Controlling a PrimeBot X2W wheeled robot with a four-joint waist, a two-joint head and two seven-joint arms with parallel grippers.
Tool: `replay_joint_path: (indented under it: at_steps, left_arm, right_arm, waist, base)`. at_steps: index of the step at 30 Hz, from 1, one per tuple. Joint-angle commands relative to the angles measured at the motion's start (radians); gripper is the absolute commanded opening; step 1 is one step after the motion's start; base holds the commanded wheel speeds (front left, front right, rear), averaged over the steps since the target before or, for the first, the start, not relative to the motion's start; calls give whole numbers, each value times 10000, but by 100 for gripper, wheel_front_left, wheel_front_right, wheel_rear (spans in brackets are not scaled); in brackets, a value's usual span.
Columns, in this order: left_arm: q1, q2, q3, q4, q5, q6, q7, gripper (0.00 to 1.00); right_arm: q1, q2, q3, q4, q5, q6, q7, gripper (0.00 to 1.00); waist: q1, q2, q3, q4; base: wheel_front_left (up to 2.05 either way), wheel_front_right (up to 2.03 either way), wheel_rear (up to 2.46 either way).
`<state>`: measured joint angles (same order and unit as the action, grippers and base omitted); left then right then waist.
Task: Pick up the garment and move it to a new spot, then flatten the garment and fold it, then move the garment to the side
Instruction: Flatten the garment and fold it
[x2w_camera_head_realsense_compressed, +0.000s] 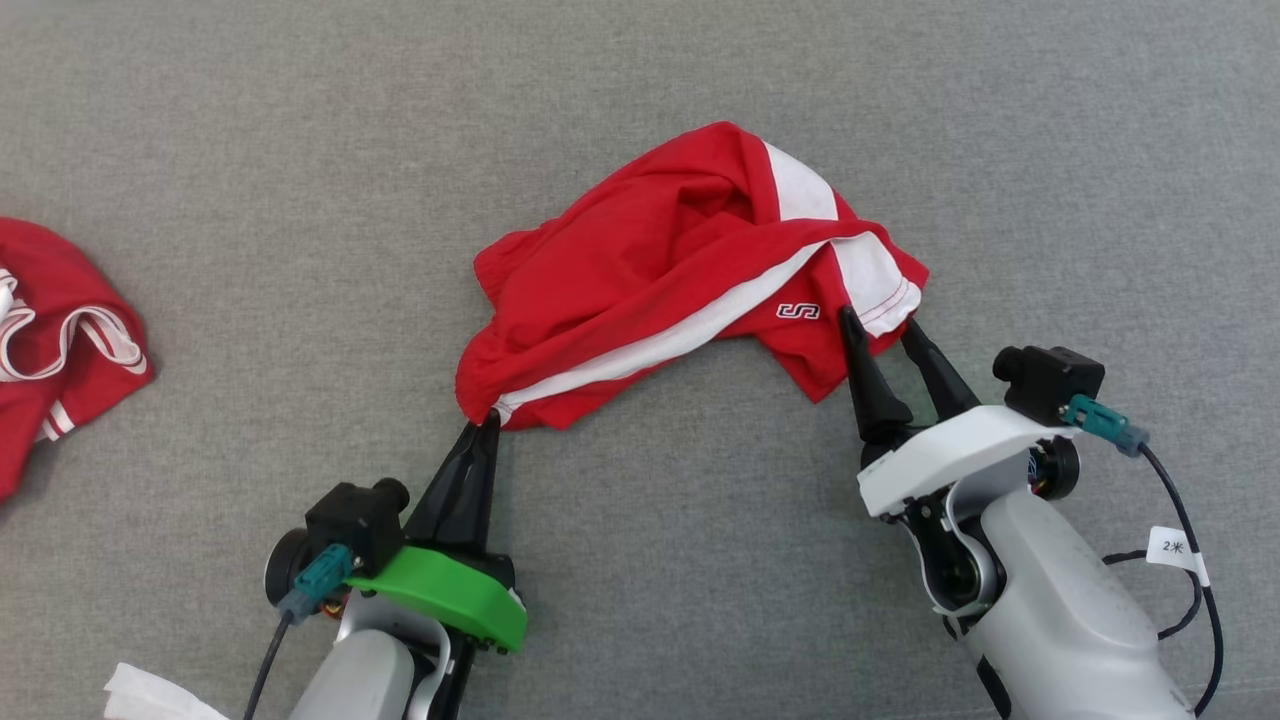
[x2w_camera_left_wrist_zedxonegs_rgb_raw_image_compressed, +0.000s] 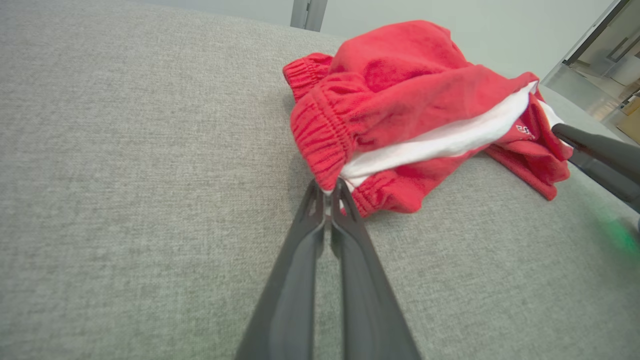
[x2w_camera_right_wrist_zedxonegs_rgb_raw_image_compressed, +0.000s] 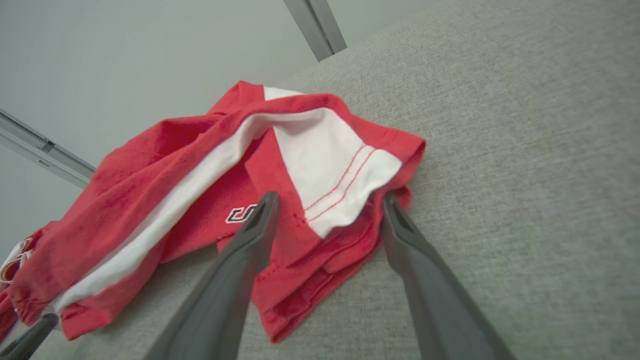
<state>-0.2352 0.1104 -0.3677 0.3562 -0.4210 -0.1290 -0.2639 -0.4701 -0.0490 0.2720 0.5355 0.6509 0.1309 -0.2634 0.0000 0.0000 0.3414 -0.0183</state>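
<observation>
Garment (x2w_camera_head_realsense_compressed: 640, 260): red shorts with a white side stripe, lying crumpled near the middle of the grey fabric surface (x2w_camera_head_realsense_compressed: 300, 120). One end is bunched low towards me on my left. The other end spreads out towards my right.

My left fingers (x2w_camera_head_realsense_compressed: 468, 480): clenched together, pinching the gathered elastic waistband (x2w_camera_left_wrist_zedxonegs_rgb_raw_image_compressed: 320, 135) at the garment's near left corner. In the left wrist view the two tips meet on the red and white edge, with cloth caught between them. The waistband rises from that pinch, and the rest of the fabric rests on the surface.

My right fingers (x2w_camera_head_realsense_compressed: 870, 385): released and spread wide, at the leg hem (x2w_camera_right_wrist_zedxonegs_rgb_raw_image_compressed: 345, 195) on the garment's right end. In the right wrist view the white hem corner with red stitching lies between the two tips. One tip sits by the small logo (x2w_camera_right_wrist_zedxonegs_rgb_raw_image_compressed: 240, 214), the other at the outer edge of the folded hem. Nothing is gripped there.

Also noted: a second red garment (x2w_camera_head_realsense_compressed: 60, 320) with white trim lies at the surface's far left, well apart. A white scrap (x2w_camera_head_realsense_compressed: 150, 698) sits at the bottom left of the head view.
</observation>
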Motion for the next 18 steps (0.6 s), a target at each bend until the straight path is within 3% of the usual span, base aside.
replay_joint_path:
  at_steps: [1, 18]
  left_arm:
    - [40, 37, 1, 2, 68, -28, -9, 0]
    - [35, -10, -26, 67, 76, -28, -9, 0]
  right_arm:
    - [136, -31, 26, -101, -57, -4, -19, 100]
    - [58, -33, -62, -538, -51, -4, -19, 100]
  waist:
    - [0, 0, -15, -7]
    - [0, 0, -62, 68]
  base:
    - [0, 0, 0]
    - [0, 0, 0]
